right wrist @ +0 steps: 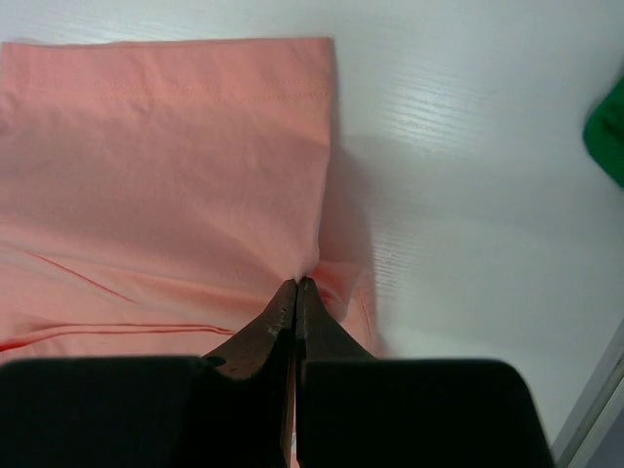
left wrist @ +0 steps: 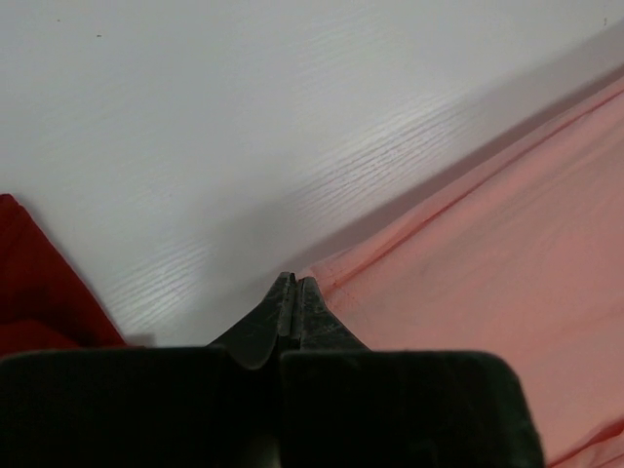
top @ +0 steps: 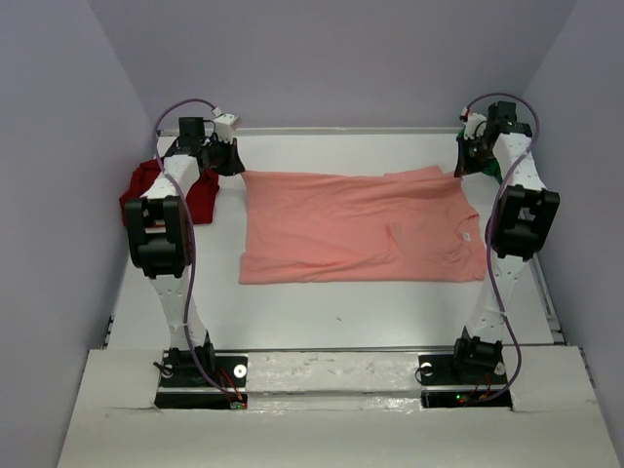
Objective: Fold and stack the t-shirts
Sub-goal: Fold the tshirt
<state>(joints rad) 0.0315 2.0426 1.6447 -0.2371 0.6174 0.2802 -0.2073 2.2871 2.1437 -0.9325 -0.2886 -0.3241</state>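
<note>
Lavender walls point(top: 341, 58) box in a white table point(top: 341, 317). Across the middle of the top view the salmon-pink shirt point(top: 361, 229) lies spread, mostly flat and faintly creased. It looks light, limp and quick to ruck, so corners and hems seem the best holds. At its upper right the right gripper point(right wrist: 296, 285) pinches a pucker of cloth. The left gripper point(left wrist: 295, 283) is closed at the upper-left corner, hold unclear. A dark red shirt point(top: 200, 195) sits heaped upper left, a green shirt point(right wrist: 609, 132) upper right.
</note>
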